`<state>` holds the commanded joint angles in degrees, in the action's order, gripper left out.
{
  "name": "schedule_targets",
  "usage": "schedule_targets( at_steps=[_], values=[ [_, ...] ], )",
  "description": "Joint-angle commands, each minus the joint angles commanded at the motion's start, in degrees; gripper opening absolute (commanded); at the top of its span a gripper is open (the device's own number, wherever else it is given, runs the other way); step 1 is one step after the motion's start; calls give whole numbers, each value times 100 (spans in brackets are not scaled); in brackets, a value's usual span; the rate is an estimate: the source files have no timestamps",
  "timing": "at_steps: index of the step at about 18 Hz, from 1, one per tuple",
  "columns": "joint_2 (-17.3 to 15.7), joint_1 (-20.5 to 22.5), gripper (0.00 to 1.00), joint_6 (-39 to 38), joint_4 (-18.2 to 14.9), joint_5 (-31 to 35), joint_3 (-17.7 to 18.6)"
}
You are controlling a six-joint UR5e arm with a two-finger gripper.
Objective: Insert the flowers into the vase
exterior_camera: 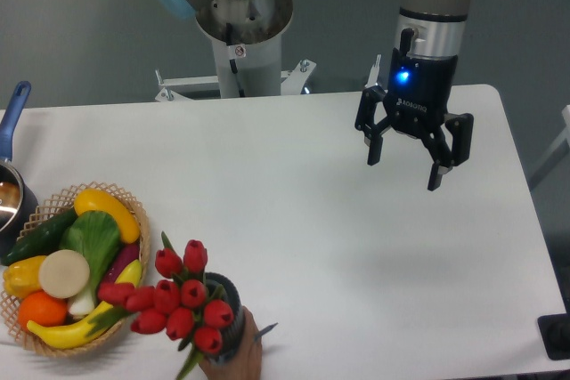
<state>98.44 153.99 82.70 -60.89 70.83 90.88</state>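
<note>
Item 1: black two-finger gripper on the grey UR5e arm, blue light lit on its body. It hangs in the air over the right half of the table, fingers pointing down and spread wide apart, nothing between them. It is well apart from every other item.

Item 2: bunch of red tulip buds with green leaves and stems, near the front edge of the table, left of centre. The buds fan out to the left and upward over the vase's rim; a green stem end shows below, at the bottom of the frame.

Item 3: small dark grey cylindrical vase, directly behind and under the tulip buds, mostly hidden by them. Only part of its rim and right wall show. Whether the stems sit inside the opening cannot be told.

Item 4: human hand, entering from the bottom edge, touching the vase's base.

Item 5: round woven wicker basket, at the left front, just beside the tulips. Contents: yellow banana, green cucumber, orange, green leafy vegetable, pale round slice, yellow pepper.

Item 6: dark pot with blue handle, at the left edge, behind the basket, partly cut off.

Item 7: white rectangular table, bearing all the above.
</note>
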Motion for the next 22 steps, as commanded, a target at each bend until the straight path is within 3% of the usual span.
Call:
schedule_targets(
  at_steps=[3, 6, 13, 18, 22],
  values=[
    [44, -210, 100, 500, -527, 456, 26],
    [158, -544, 100, 704, -818, 967, 9],
    [53, -1002, 100, 660, -1039, 1381, 0],
    [105, -1222, 100, 616, -1039, 1022, -359],
    [114, -1213, 100, 642, -1004, 836, -404]
  ],
)
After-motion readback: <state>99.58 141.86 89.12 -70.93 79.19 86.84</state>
